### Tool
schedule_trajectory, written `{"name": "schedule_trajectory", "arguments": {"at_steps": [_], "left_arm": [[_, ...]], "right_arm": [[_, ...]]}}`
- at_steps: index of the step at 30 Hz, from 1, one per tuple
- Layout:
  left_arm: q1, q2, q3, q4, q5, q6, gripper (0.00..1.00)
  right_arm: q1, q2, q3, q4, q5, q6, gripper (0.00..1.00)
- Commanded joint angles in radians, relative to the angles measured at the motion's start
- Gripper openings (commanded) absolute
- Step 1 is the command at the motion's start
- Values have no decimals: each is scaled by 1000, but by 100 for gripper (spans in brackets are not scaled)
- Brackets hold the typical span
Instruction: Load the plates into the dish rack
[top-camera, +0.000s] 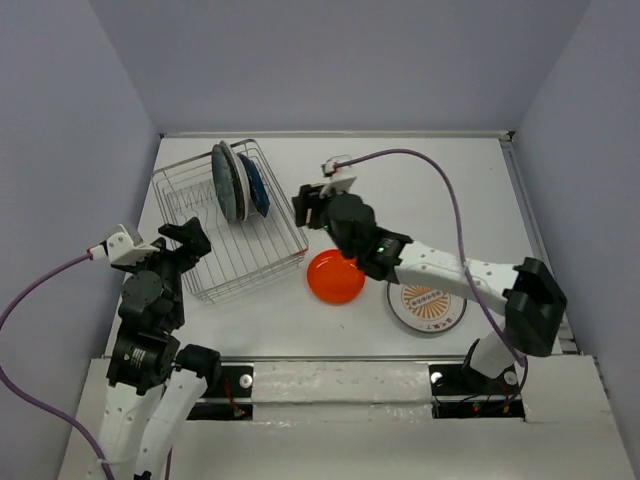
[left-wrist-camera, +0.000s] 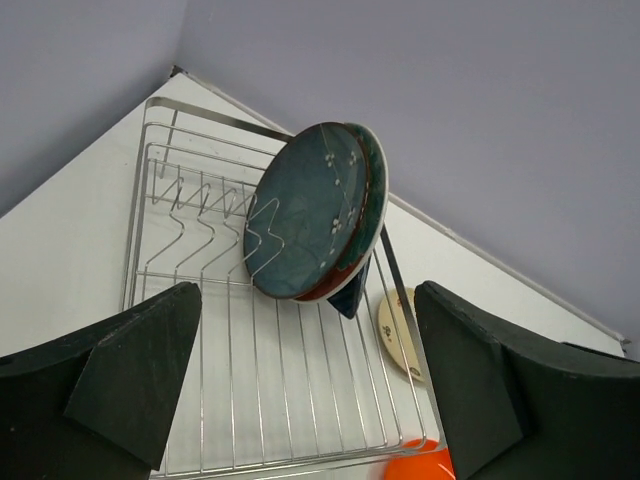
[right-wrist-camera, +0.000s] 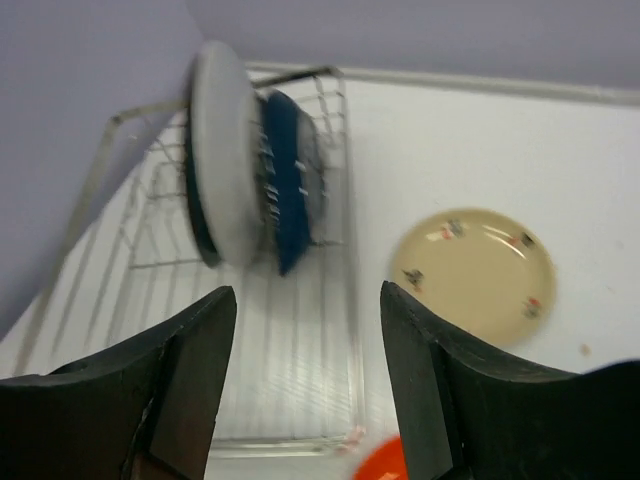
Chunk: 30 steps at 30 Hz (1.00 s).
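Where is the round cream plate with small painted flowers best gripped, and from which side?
Probably the rim of the round cream plate, at the edge nearest the right pincer, coming from above. It lies flat on the white table, so only the rim lets one finger go inside and one outside.

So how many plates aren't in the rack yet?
3: orange plate by the dish rack, emblem plate right of it, cream plate beside the rack, hidden from above.
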Motion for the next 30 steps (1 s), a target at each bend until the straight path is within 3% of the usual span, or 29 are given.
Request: {"name": "schedule_trajectory", "arguments": {"at_steps": [1, 2, 6, 9, 11, 12, 17, 21, 25, 26, 30], "left_arm": [[-3, 0, -19, 74, 83, 31, 99], [-3, 0, -22, 79, 98, 34, 99], [-6, 8, -29, 92, 147, 39, 99], [-6, 34, -37, 108, 202, 47, 99], [-7, 40, -43, 115, 240, 48, 99], [-6, 43, -43, 123, 248, 48, 99], [-9, 34, -49, 129, 276, 54, 99], [-15, 22, -49, 134, 285, 56, 99], [-26, -1, -51, 126, 278, 59, 99], [-27, -3, -51, 126, 278, 59, 99], [-29, -10, -49, 125, 278, 59, 99]], "right_arm": [[-234, -168, -299, -154, -369, 359, 64], [-297, -240, -408, -154, -412, 371, 61], [-366, -355, -544, -168, -449, 373, 59], [-420, -455, -593, -270, -364, 390, 58], [-530, -518, -623, -371, -339, 427, 59], [-634, -562, -642, -387, -368, 437, 60], [-813, -696, -748, -499, -509, 427, 62], [-824, -719, -782, -571, -658, 439, 60], [-824, -704, -838, -593, -730, 457, 39], [-824, -696, -851, -588, -739, 462, 29], [-824, -614, -901, -490, -802, 488, 10]]}}
